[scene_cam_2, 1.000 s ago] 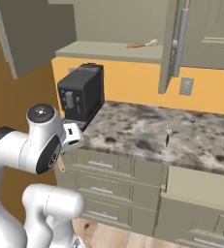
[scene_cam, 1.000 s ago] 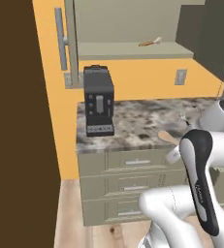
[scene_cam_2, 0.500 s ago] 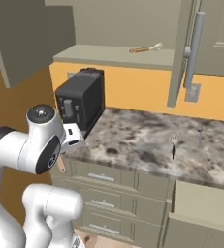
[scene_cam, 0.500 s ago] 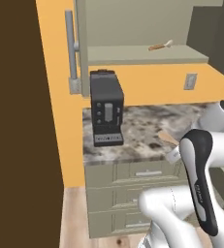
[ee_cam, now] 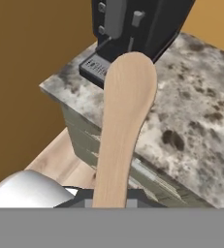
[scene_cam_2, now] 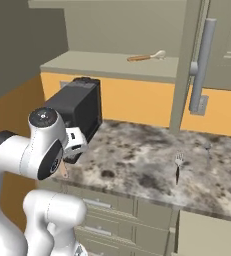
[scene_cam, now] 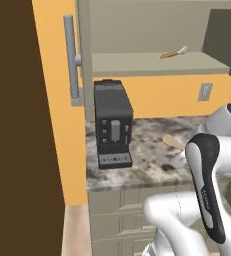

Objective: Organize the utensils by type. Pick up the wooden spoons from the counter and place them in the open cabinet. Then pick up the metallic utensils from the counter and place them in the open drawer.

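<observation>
My gripper (ee_cam: 109, 201) is shut on a plain wooden spoon (ee_cam: 125, 121), whose bowl points out over the corner of the counter (ee_cam: 191, 111). From the right base view, that spoon (scene_cam_2: 63, 171) hangs below the hand. It also shows beside the arm (scene_cam: 173, 142). A second wooden spoon (scene_cam_2: 147, 57) with a pale bowl lies on the open cabinet's shelf (scene_cam_2: 97, 65), and shows there from the left as well (scene_cam: 174, 52). A fork (scene_cam_2: 179, 167) with a dark handle lies on the counter (scene_cam_2: 137, 160), a small grey spoon (scene_cam_2: 207, 148) behind it. The open drawer (scene_cam_2: 207, 235) is at the lower right.
A black coffee machine (scene_cam: 113, 125) stands on the counter's left end, close to my hand (scene_cam_2: 79, 112). The open cabinet door with its long grey bar handle (scene_cam_2: 202, 65) hangs over the counter. A dark brown wall (scene_cam: 17, 125) borders the left. A wall outlet (scene_cam: 205, 91) sits above the counter.
Both base views have shifted and drawn closer to the counter and cabinet, so the base has driven. The arm keeps its pose with the spoon still held.
</observation>
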{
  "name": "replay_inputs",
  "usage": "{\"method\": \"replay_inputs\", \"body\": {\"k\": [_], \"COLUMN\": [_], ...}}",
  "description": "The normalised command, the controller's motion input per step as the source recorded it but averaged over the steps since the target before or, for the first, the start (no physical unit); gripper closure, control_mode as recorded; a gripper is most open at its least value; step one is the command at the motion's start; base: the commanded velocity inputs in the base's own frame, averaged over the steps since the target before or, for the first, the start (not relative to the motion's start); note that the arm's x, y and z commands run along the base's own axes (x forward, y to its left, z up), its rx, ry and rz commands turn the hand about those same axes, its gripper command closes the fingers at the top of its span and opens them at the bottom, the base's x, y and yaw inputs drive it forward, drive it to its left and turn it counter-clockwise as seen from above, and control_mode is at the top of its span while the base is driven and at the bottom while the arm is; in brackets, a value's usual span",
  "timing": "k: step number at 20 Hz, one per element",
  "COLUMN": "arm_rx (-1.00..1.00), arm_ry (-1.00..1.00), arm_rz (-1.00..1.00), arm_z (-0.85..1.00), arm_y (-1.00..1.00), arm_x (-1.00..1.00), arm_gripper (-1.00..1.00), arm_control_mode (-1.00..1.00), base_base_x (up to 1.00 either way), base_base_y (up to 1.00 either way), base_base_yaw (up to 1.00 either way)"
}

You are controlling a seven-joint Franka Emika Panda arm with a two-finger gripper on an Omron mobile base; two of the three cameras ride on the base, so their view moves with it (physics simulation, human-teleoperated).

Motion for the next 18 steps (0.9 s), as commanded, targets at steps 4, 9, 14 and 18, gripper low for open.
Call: {"method": "replay_inputs", "body": {"k": [4,9,14,18], "arm_rx": [0.0,0.0,0.0,0.0], "arm_ry": [0.0,0.0,0.0,0.0], "arm_rz": [0.0,0.0,0.0,-0.06], "arm_z": [0.0,0.0,0.23,0.38], "arm_y": [0.0,0.0,0.0,0.0], "arm_x": [0.0,0.0,0.24,0.27], "arm_gripper": [1.0,1.0,1.0,1.0], "arm_control_mode": [1.0,1.0,-1.0,-1.0], "base_base_x": [0.42,0.36,0.05,0.0], "base_base_y": [0.0,0.0,0.0,0.0], "base_base_yaw": [0.0,0.0,0.0,0.0]}}
